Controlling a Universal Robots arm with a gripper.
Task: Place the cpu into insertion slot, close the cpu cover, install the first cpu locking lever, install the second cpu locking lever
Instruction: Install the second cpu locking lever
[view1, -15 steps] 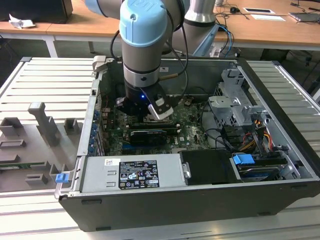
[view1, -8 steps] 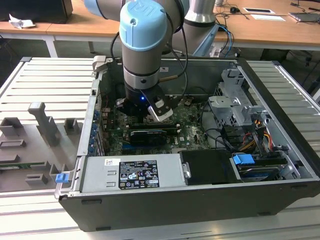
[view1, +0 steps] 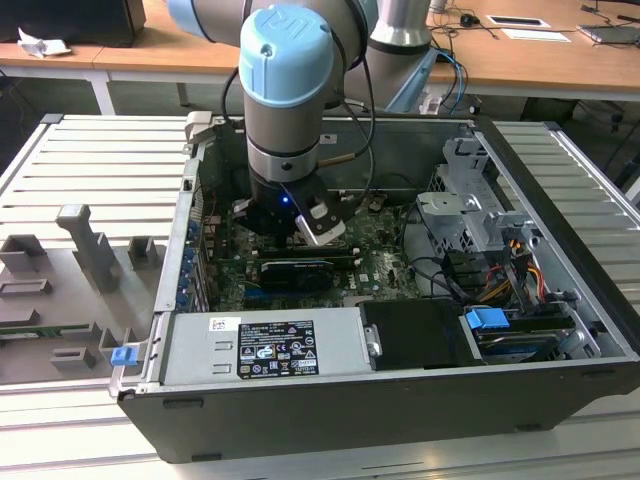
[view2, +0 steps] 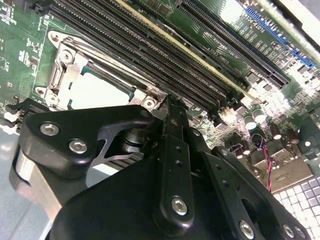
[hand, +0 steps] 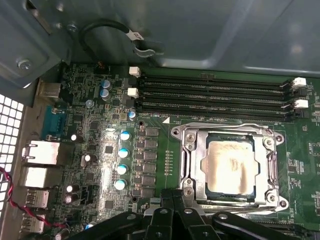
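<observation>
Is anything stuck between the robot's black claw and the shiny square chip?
Nothing visible. In the first wrist view, the pale silvery square cpu already lies in its socket, with the silvery metal frame cover folded down around it. The black gripper sits right at the socket's edge, with black memory slots and small board components nearby.

Lab: slatted bench (view1: 60, 160), office desks (view1: 540, 60)

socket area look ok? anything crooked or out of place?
Nothing stands out. In the first wrist view the cpu sits square in the insertion slot with the cpu cover flat around it; the gripper is at the socket's edge.
</observation>
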